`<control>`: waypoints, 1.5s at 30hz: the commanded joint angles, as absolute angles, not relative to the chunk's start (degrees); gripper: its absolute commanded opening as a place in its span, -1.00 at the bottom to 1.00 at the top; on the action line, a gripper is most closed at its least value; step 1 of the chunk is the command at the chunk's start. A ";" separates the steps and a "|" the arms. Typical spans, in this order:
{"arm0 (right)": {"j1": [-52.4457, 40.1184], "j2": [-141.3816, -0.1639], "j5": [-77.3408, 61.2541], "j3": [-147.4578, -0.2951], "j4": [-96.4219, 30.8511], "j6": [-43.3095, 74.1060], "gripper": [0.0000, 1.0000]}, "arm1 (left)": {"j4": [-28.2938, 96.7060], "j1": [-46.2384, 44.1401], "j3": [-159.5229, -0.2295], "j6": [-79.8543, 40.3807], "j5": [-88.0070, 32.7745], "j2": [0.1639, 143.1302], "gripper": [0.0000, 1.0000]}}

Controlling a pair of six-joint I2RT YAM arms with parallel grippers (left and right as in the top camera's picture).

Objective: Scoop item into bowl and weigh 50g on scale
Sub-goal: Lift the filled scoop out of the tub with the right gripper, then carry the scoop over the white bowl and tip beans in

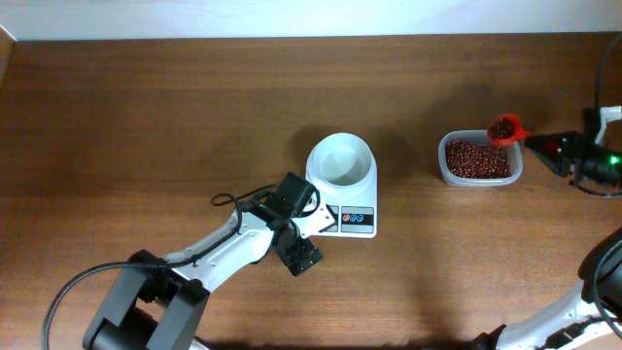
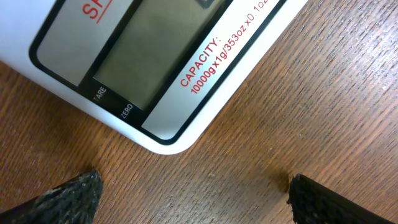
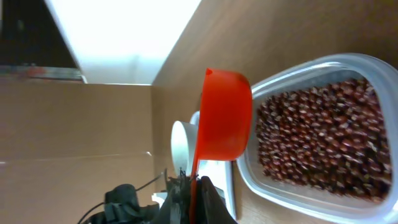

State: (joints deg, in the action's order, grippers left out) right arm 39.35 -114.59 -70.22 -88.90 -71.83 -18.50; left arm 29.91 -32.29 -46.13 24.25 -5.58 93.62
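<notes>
Nearest, the left fingers (image 2: 71, 198) are spread wide and grasp nothing, with only bare surface (image 2: 311, 106) between them; they hover just in front of the scale (image 1: 348, 220), at the corner by its tare and zero labels; the part of the display in the left wrist view looks blank grey, with no digits I can make out, so whether the scale is on or zeroed cannot be told.

Beyond that, the bowl (image 1: 341, 160) sits on the scale's platform, upright, its inside pale and apparently empty; no beans show in it from overhead.

Further off to the right, well apart from the scale, the container (image 1: 516, 167) holds the beans (image 1: 476, 159) as a thick loose layer; a red scoop (image 1: 505, 127) hangs over its far rim, filled with beans, raised clear of the pile.

The right fingers (image 3: 214, 202) are clenched on the scoop's handle, the cup held about level.

By my reading the task is early: bowl placed on the scale and one scoop loaded; left to do are carrying that load across to the bowl, tipping it in, then adding or holding back beans until the display reads fifty grams.
</notes>
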 commanded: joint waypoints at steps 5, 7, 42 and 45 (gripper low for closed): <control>39.40 -114.91 -87.13 -88.29 -69.14 -19.73 -0.92 | 30.46 -32.60 -45.08 24.34 -7.49 95.68 0.98; 38.61 -114.91 -88.09 -88.29 -68.53 -19.68 -0.92 | 30.46 -32.60 -45.08 24.34 -7.49 95.68 0.98; 2.37 -114.91 -75.26 -88.29 -62.13 -19.05 -0.92 | 30.48 -32.60 -45.08 24.34 -7.49 95.68 0.98; 1.41 -114.91 -72.93 -88.29 -61.43 -19.03 -0.92 | 30.48 -32.60 -45.10 24.34 -7.49 95.68 0.98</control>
